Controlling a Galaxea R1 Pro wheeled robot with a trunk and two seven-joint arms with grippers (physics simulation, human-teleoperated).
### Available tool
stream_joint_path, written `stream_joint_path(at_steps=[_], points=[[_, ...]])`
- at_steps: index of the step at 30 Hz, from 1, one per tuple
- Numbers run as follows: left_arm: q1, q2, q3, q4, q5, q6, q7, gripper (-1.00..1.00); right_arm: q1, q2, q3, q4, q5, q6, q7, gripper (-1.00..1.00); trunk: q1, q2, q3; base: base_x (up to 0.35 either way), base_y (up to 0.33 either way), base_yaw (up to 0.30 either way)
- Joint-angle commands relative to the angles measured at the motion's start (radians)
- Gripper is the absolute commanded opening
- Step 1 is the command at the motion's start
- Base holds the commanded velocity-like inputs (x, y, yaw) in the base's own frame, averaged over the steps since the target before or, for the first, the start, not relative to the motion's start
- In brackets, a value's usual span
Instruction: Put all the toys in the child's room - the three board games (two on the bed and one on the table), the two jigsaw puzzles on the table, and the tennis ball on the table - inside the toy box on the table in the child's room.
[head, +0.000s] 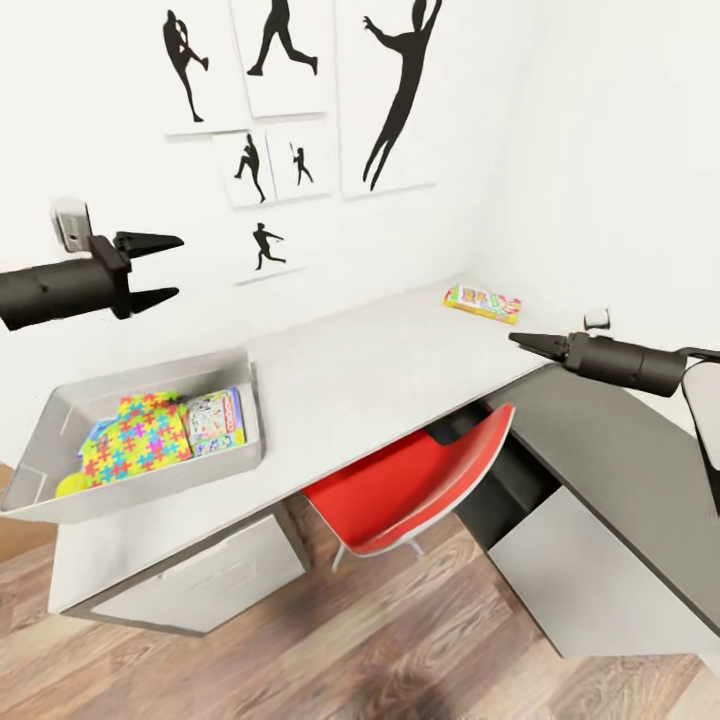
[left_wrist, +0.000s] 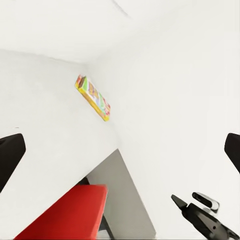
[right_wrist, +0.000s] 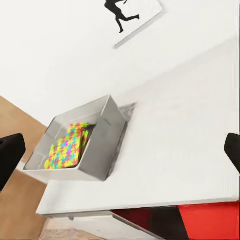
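Head view | flared grey plastic toy box (head: 60, 420) | left tool (head: 165, 268) spread | right tool (head: 520, 340) pinched, empty

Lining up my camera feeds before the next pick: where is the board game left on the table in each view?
Head view: board game at the table's far right corner by the wall.
Left wrist view: board game in the upper middle, at the wall corner.
Right wrist view: not in it.
Shared landmark: red chair.
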Motion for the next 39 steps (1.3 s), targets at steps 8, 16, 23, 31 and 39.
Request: stream_joint_path(at_steps=[8, 16, 23, 31, 39], points=[[-0.038, -0.112, -0.044, 0.053, -0.016, 0.001, 0.064, 1.0, 0.002, -0.024, -0.032, -0.008, 0.004, 0.004, 0.01, 1.0, 0.001, -0.002, -0.002, 0.0, 0.0, -0.286], [-0.092, -0.216, -0.089, 0.134, -0.102, 0.002, 0.081, 1.0, 0.012, -0.049, -0.042, -0.013, 0.002, 0.004, 0.011, 1.0, 0.001, -0.002, -0.002, 0.0, 0.0, -0.286], [-0.164, -0.321, -0.128, 0.277, -0.207, 0.005, 0.083, 1.0, 0.058, -0.059, -0.061, -0.013, 0.002, 0.004, 0.011, 1.0, 0.001, -0.002, -0.002, 0.0, 0.0, -0.286], [-0.193, -0.366, -0.153, 0.355, -0.271, 0.006, 0.082, 1.0, 0.138, -0.062, -0.085, 0.001, 0.005, 0.004, 0.008, 1.0, 0.001, -0.002, -0.002, 0.0, 0.0, -0.287], [-0.209, -0.367, -0.191, 0.376, -0.301, 0.005, 0.082, 1.0, 0.221, -0.059, -0.093, 0.023, 0.009, 0.004, 0.005, 1.0, 0.001, -0.002, -0.002, 0.0, 0.0, -0.288]])
